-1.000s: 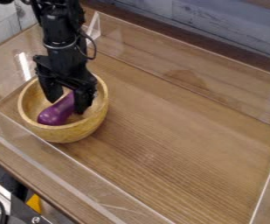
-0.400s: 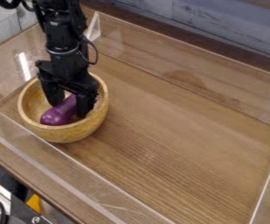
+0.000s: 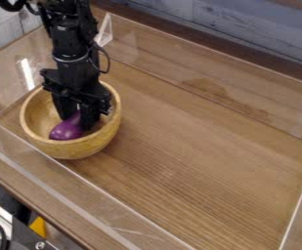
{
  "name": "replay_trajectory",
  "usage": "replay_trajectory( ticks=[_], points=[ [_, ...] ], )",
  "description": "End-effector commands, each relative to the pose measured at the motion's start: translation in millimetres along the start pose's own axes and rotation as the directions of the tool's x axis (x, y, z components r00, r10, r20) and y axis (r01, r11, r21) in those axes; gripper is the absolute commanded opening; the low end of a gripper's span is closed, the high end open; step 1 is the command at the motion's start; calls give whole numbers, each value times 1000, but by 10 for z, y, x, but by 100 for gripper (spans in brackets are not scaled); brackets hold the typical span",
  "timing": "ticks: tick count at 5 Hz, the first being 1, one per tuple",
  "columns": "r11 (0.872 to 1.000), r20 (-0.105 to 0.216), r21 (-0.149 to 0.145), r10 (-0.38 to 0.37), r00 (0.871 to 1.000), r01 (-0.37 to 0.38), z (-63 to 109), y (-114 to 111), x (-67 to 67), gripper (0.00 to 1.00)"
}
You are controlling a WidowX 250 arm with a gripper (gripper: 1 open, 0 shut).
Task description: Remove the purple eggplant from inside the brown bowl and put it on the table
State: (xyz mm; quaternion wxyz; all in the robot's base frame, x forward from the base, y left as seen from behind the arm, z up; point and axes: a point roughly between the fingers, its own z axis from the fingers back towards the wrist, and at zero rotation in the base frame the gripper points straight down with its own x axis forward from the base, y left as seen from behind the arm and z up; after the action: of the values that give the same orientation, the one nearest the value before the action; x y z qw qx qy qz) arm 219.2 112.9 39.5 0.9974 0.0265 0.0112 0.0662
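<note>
The purple eggplant point(image 3: 67, 128) lies inside the brown bowl point(image 3: 85, 145) at the left of the table point(image 3: 205, 156). My black gripper point(image 3: 75, 114) reaches straight down into the bowl. Its fingers are drawn in against the eggplant's upper end, shut on it. The eggplant still rests low in the bowl, its lower half showing below the fingers. The stem tip is hidden.
Low clear acrylic walls point(image 3: 62, 176) border the tabletop on all sides. A clear bracket point(image 3: 104, 29) sits on the back wall behind the arm. Bare wood stretches to the right of the bowl.
The gripper has sunk a little deeper into the bowl and its fingers have closed from wide apart onto the eggplant. The bowl has stayed in place.
</note>
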Motion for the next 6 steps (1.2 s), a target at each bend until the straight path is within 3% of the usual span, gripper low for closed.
replay_trajectory(
  ticks=[1, 3, 6],
  points=[
    [1000, 44, 10, 12, 999, -13, 165, 37, 46, 0],
    [999, 65, 4, 35, 997, -36, 354, 50, 32, 0],
    [998, 121, -18, 55, 991, -53, 987, -28, -17, 0]
  ],
)
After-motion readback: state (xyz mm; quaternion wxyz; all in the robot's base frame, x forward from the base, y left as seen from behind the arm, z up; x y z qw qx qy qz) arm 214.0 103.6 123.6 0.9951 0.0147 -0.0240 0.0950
